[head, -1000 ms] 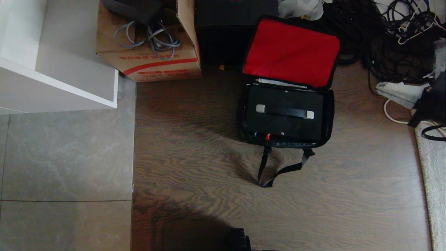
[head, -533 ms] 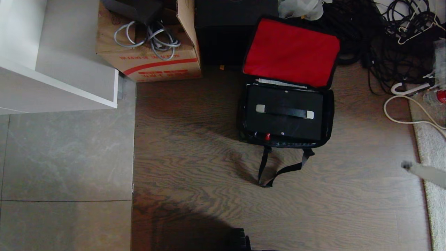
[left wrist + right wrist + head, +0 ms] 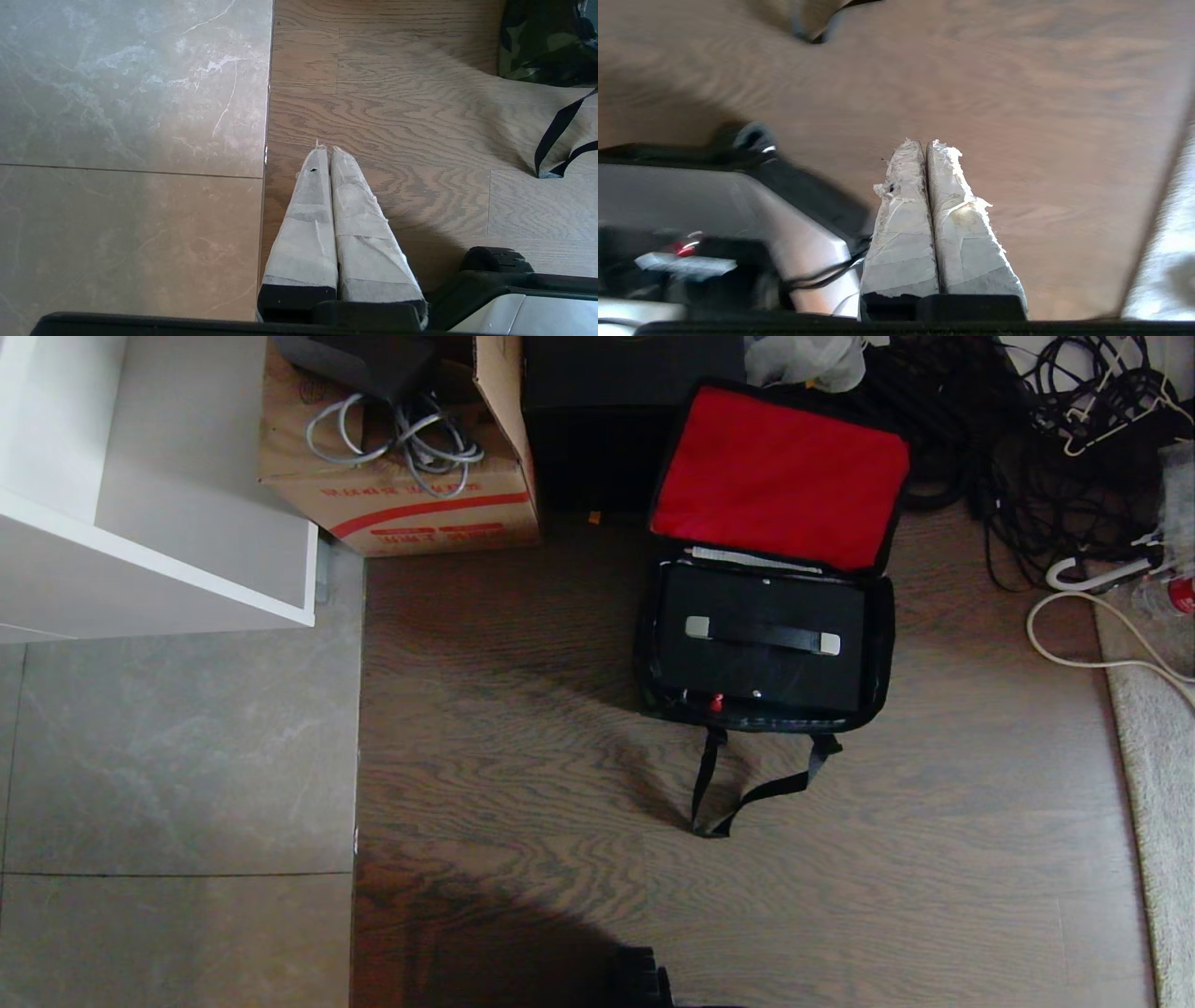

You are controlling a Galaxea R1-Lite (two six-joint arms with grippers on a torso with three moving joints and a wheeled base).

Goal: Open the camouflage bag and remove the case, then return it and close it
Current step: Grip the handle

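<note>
Your right end effector point(image 3: 924, 147) is gone from the head view where it showed a moment ago; its fingers are pressed together, empty; the case point(image 3: 761, 639) sits inside the camouflage bag point(image 3: 882, 616), flap up; closing remains, I judge; left end effector point(image 3: 327, 151) parked, pinched shut.

The camouflage bag point(image 3: 882, 644) shows black trim around its rim, a bright red lining on the raised flap, and black straps on the floor. From my left wrist its outer wall is green, tan and black blotches. The case point(image 3: 758, 639) inside is black, with a black handle capped in pale grey at both ends and a small red spot at its near edge. My left gripper point(image 3: 325, 150) and right gripper point(image 3: 924, 143) wear off-white tape. The wooden floor point(image 3: 523, 747) is brown with dark swirling grain; the tiles point(image 3: 177, 756) are grey, veined. The cardboard box point(image 3: 411, 499) is brown with red print.
</note>
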